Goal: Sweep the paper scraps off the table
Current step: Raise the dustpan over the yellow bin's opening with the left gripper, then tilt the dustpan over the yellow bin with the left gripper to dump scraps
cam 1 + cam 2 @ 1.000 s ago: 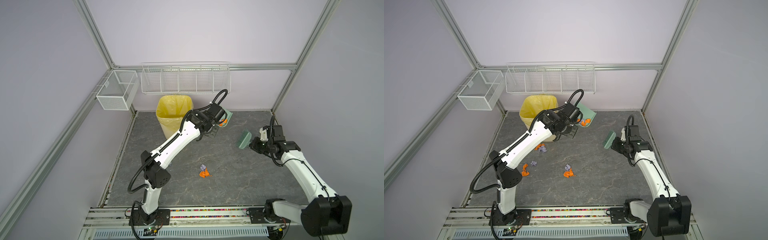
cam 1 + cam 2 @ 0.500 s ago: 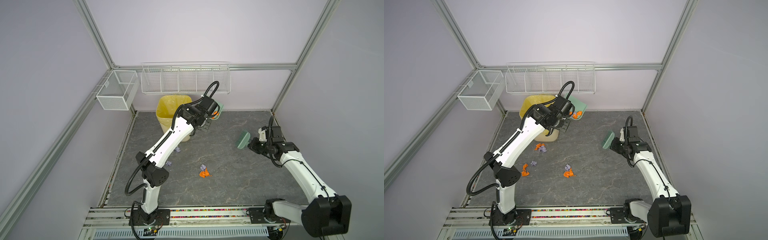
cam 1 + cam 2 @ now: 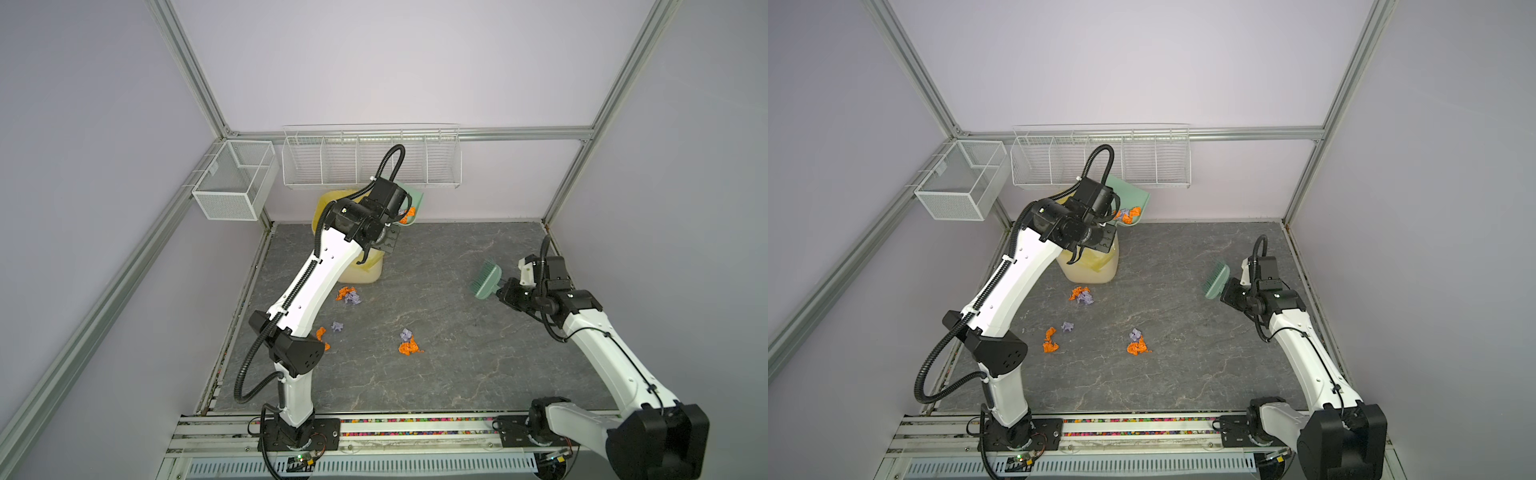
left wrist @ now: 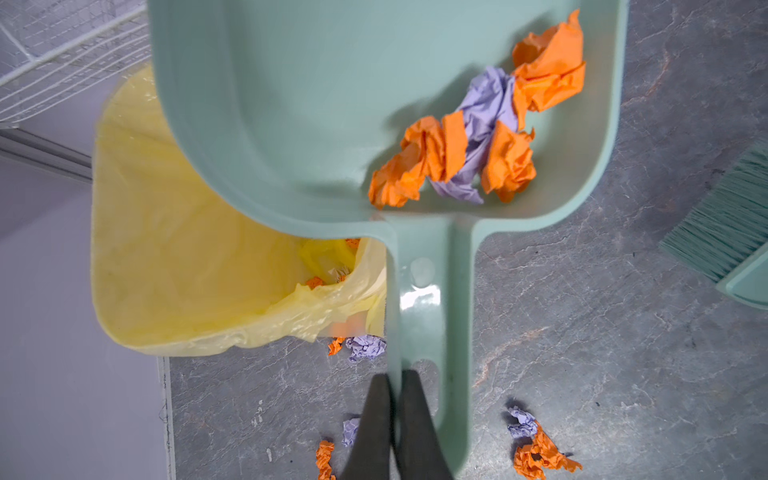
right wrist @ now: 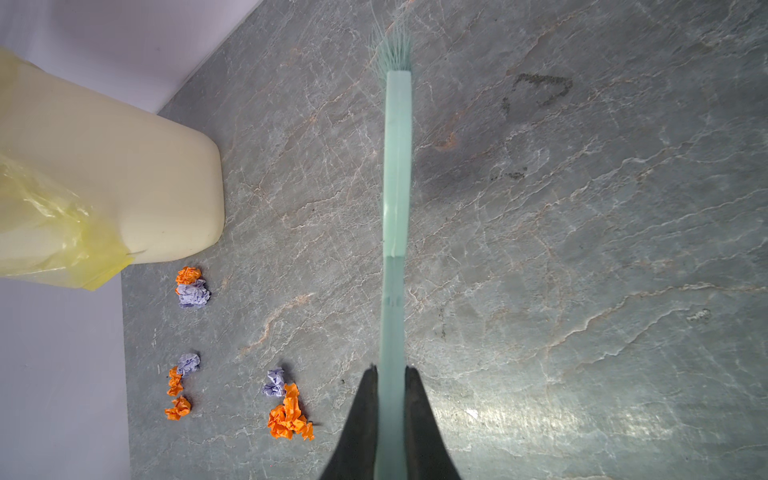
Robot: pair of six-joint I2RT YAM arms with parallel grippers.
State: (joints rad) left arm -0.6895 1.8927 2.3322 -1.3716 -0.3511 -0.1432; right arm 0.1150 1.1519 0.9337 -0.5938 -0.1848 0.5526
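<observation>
Yellow plastic lines the bin [image 3: 362, 266], which stands at the far left corner of the table [image 3: 457, 374]. My left gripper [image 4: 392, 378] is clamped tight on the handle of the mint-green dustpan [image 4: 311, 104]. The pan hangs in the air with one side over the bin's mouth and the other over bare table. Paper scraps [image 4: 478, 137], orange and lavender, sit bunched in the pan's rear corner on the side away from the bin, and I can see a few more down inside the liner. More wads [image 3: 1081, 296] lie on the table: an orange and lavender pair just in front of the bin, a small group near the left edge, and another pair toward the middle. Near the right edge, my right gripper [image 5: 392, 370] is closed on the handle of the matching brush [image 5: 397, 166], which it holds off the surface with the bristles turned toward the far left.
</observation>
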